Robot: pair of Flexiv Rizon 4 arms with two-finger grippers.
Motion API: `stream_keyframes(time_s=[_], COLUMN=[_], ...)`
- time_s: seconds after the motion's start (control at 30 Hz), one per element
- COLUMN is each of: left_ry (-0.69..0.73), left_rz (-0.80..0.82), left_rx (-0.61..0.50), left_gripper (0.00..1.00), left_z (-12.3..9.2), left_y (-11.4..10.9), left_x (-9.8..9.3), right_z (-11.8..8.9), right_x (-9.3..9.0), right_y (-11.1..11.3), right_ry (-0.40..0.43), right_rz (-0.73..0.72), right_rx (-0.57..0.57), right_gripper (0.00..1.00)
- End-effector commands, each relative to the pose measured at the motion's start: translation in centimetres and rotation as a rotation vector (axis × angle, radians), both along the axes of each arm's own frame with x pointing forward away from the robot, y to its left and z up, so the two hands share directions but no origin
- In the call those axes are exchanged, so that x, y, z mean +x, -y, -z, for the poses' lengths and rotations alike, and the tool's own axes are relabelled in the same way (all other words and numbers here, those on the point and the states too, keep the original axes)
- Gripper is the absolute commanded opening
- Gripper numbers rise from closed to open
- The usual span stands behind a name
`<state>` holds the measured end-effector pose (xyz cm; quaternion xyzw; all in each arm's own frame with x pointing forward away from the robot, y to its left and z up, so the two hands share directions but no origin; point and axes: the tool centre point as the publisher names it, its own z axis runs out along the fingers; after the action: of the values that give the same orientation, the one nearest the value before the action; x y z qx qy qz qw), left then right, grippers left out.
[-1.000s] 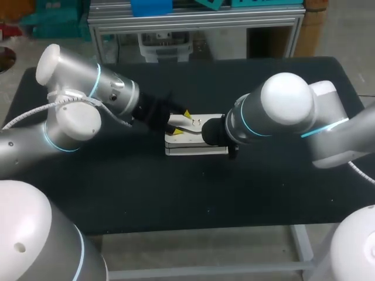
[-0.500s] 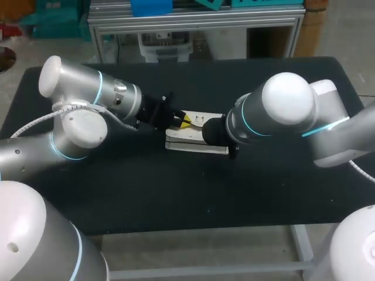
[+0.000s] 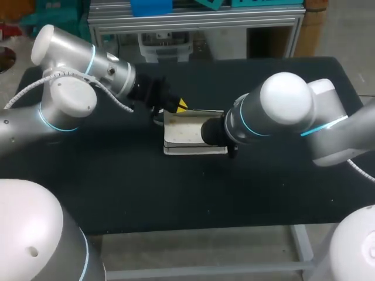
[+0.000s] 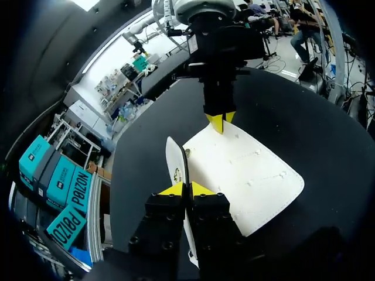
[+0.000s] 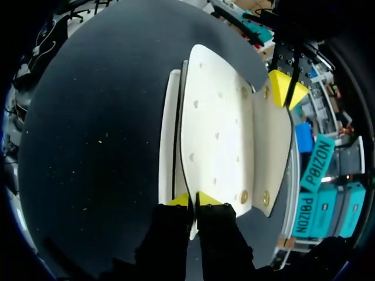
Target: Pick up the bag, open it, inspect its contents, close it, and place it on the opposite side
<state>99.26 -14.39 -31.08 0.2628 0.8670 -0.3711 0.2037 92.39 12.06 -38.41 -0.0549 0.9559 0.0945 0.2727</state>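
- The black table (image 3: 176, 193) holds the white bag (image 3: 186, 136) near its middle, between the two arms.
- The right arm (image 3: 281, 114) reaches in over the bag's right end.
- The left arm (image 3: 76, 93) reaches to the bag's far left corner.
- The right gripper (image 5: 193, 199) has its fingers clamped on the bag's edge.
- The left gripper (image 4: 186, 188) pinches a thin edge of the bag at the opposite end.

A flat cream-white bag (image 3: 190, 132) (a sparse pattern of small dots across it) is seen against a matte black tabletop (image 3: 176, 193).
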Motion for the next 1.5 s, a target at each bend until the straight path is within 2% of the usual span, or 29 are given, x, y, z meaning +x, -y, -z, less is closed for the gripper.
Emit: stream_keyframes(time_s=[0.03,0.23,0.27,0.3,0.37,0.4,0.47,0.63,0.77,1.0,1.17,1.3,1.43,1.5], left_ry=[-0.072,-0.095,-0.096,-0.090,-0.089,-0.081,-0.085,-0.079,-0.058,-0.080,-0.107,-0.133,-0.155,-0.164], left_rz=[-0.001,0.005,0.011,0.018,0.019,0.023,0.021,0.018,-0.003,-0.063,-0.087,-0.101,-0.117,-0.124], left_rx=[0.065,0.070,0.072,0.076,0.074,0.069,0.061,0.018,0.031,0.059,0.072,0.087,0.095,0.100], left_gripper=[0.00,0.02,0.23,0.37,0.50,0.60,0.71,0.70,0.70,0.58,0.55,0.56,0.49,0.40], left_z=[-0.7,0.3,0.5,0.7,1.0,1.1,1.3,1.9,2.5,3.8,4.0,4.6,4.8,4.8], left_y=[0.1,0.1,0.1,0.1,0.0,-0.1,-0.3,-0.2,0.3,1.5,1.8,1.7,1.7,1.7], left_x=[0.2,0.0,-0.2,-0.3,-0.4,-0.5,-0.6,-0.9,-0.9,1.5,2.7,3.1,3.5,3.7], right_z=[0.3,0.3,0.3,0.3,0.3,0.3,0.3,0.3,0.3,0.3,0.3,0.3,0.3,0.3], right_x=[-0.2,-0.2,-0.2,-0.2,-0.2,-0.2,-0.2,-0.2,-0.2,-0.2,-0.2,-0.2,-0.2,-0.2], right_y=[0.2,0.2,0.2,0.2,0.2,0.2,0.2,0.2,0.2,0.2,0.2,0.2,0.2,0.2], right_ry=[0.009,0.009,0.009,0.009,0.009,0.009,0.009,0.009,0.009,0.009,0.009,0.009,0.009,0.009], right_rz=[0.002,0.002,0.002,0.002,0.002,0.002,0.002,0.002,0.002,0.002,0.002,0.002,0.002,0.002], right_rx=[0.004,0.004,0.004,0.004,0.004,0.004,0.004,0.004,0.004,0.004,0.004,0.004,0.004,0.004], right_gripper=[0.00,0.00,0.00,0.00,0.00,0.00,0.00,0.00,0.00,0.00,0.00,0.00,0.00,0.00])
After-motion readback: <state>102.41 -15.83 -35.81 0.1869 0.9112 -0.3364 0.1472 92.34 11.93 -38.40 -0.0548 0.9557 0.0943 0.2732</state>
